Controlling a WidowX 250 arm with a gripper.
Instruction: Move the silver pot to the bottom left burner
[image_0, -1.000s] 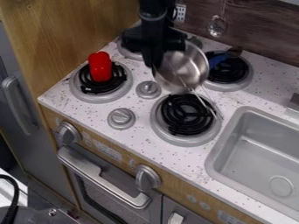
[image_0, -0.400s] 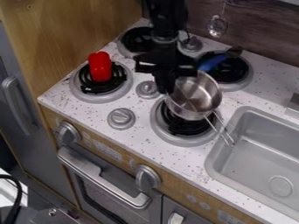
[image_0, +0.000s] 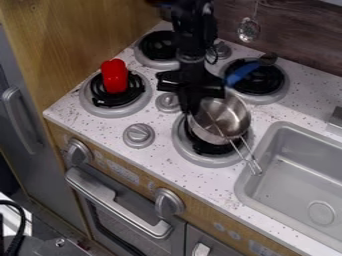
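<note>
My gripper (image_0: 190, 107) hangs over the stove at the upper middle and is shut on the left rim of the silver pot (image_0: 230, 117). The pot tilts a little, its wire handle pointing down and right towards the sink. Beneath the pot is the front right burner (image_0: 194, 158), its upper part hidden by the pot. Whether the pot touches the coils I cannot tell. The bottom left burner (image_0: 87, 100) has a red pepper (image_0: 114, 76) standing on its black coils.
A blue-handled utensil (image_0: 240, 73) lies across the back right burner (image_0: 280, 91). The back left burner (image_0: 159, 46) is behind the arm. A stove knob (image_0: 139, 135) sits between the front burners. The sink (image_0: 307, 175) is at the right.
The pot and my gripper have come down over the front right burner. Since the second frame the pot has shifted slightly left.
</note>
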